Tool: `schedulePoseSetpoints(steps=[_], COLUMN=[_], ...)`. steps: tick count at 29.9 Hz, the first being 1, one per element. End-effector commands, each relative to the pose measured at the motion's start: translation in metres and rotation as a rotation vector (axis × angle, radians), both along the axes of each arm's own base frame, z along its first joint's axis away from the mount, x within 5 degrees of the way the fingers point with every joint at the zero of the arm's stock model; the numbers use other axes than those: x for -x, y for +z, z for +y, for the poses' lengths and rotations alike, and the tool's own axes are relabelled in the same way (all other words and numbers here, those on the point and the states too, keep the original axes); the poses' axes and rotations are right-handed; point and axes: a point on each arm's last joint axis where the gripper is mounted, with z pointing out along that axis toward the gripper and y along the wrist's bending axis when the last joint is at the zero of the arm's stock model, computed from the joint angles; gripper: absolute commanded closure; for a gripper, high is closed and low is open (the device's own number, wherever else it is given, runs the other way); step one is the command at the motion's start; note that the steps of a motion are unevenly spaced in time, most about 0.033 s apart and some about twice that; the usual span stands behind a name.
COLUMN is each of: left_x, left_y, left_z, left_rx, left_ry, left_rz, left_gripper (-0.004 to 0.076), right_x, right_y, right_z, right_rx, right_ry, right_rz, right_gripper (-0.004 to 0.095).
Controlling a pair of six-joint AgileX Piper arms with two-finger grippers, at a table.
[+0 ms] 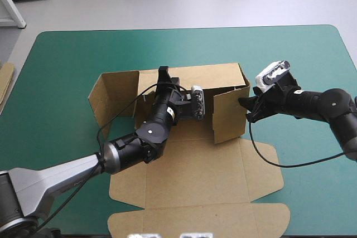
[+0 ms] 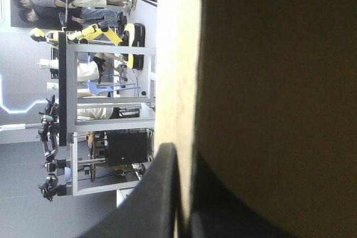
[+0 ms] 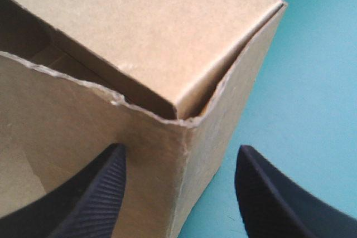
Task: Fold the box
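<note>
Clamping the far wall of the box: left gripper, reaching in from the near side, fingers all but closed w/ the board edge between them. Right gripper spread wide, straddling the box's right-hand corner — one finger by the board, the other over bare teal-green surface. Box sits mid-surface, far walls up, lid flat toward the near edge.

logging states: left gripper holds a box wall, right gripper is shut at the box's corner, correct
No: the right gripper is open, fingers astride the box corner, per the right wrist view. The left gripper does hold a wall.
</note>
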Motion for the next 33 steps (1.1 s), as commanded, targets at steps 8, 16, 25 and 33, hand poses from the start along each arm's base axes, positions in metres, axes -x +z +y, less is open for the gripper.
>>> schedulePoseSetpoints(steps=[8, 16, 25, 33], left_x=[0.002, 0.002, 0.002, 0.001], left_y=[0.017, 0.020, 0.022, 0.024], left_z=[0.006, 0.005, 0.005, 0.004], left_rx=[0.062, 0.065, 0.066, 0.044], left_ry=[0.039, 0.037, 0.041, 0.024], left_rz=[-0.029, -0.038, -0.044, -0.078], left_gripper=[0.0732, 0.0732, 0.0732, 0.0732], right_x=[-0.007, -0.009, -0.024, -0.024], right_y=[0.009, 0.012, -0.003, -0.005], right_z=[0.002, 0.016, 0.022, 0.025], right_rx=[-0.069, -0.052, -0.070, -0.086], right_ry=[-0.015, -0.009, -0.056, -0.033], right_rz=[-0.036, -0.108, -0.070, -0.059], right_gripper=[0.0276, 0.0276, 0.0278, 0.0484])
